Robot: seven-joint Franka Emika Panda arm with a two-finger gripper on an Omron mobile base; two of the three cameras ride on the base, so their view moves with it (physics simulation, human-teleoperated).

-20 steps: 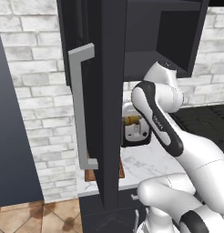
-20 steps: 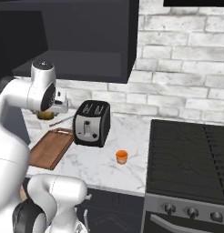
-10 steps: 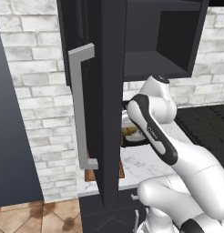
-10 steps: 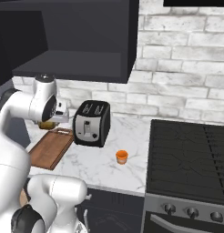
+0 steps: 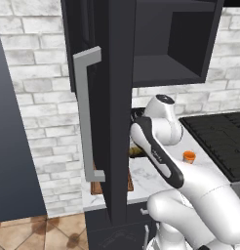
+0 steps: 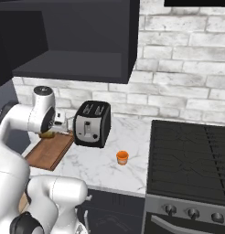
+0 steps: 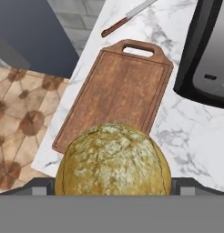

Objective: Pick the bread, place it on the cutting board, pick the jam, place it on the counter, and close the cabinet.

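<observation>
Tan bread (image 7: 113,159) above cutting board (image 7: 118,86) edge

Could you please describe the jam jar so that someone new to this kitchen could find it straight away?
Start at the black stovetop on the right of the white marble counter. Just to its left, in front of the black toaster, stands the jam alone on bare marble. It is a tiny orange jar, the one bright-coloured thing there and far smaller than the toaster.

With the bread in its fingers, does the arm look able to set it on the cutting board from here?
Probably yes: the bread hangs just above the cutting board, whose surface is bare, with the toaster off to one side.
</observation>
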